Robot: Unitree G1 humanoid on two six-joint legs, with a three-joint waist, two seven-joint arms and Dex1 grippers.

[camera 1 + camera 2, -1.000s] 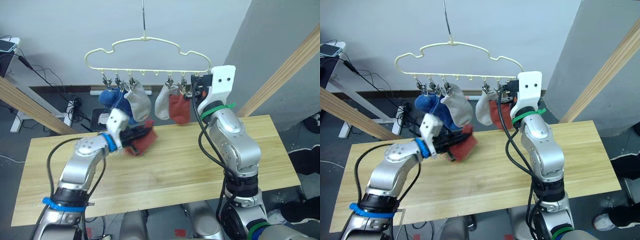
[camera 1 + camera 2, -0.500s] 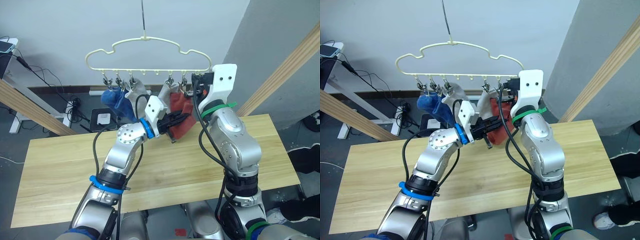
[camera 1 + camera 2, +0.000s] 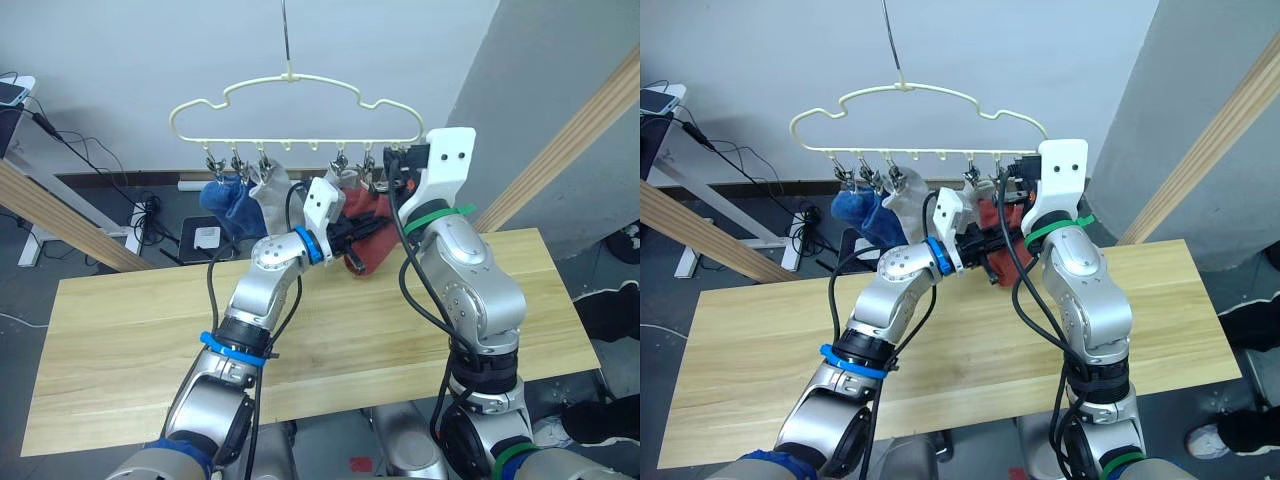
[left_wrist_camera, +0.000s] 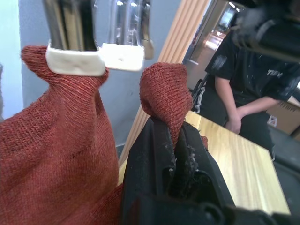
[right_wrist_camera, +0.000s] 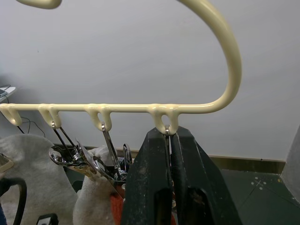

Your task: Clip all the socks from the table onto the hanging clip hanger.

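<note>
The pale yellow clip hanger (image 3: 300, 141) hangs over the back of the wooden table (image 3: 120, 330). Two blue socks (image 3: 228, 200), two grey socks (image 3: 272, 195) and a rust-red sock (image 4: 56, 140) hang from its clips. My left gripper (image 4: 172, 136) is shut on a second rust-red sock (image 4: 166, 89), whose bunched cuff sits just under an open metal clip (image 4: 124, 56) beside the hung red one. My right gripper (image 5: 168, 136) is raised at the hanger's right end, shut on the last clip's wire (image 5: 167, 140) below the hanger bar (image 5: 126, 108).
Slanted wooden beams stand at the left (image 3: 60, 215) and right (image 3: 570, 140) of the table. A person in black (image 4: 248, 89) sits beyond the table's far end. Cables and a power strip (image 3: 150, 215) lie on the floor behind.
My left arm has carried the red sock from low over the table up and to the right, to the clips beside the right gripper. The right gripper has held still.
</note>
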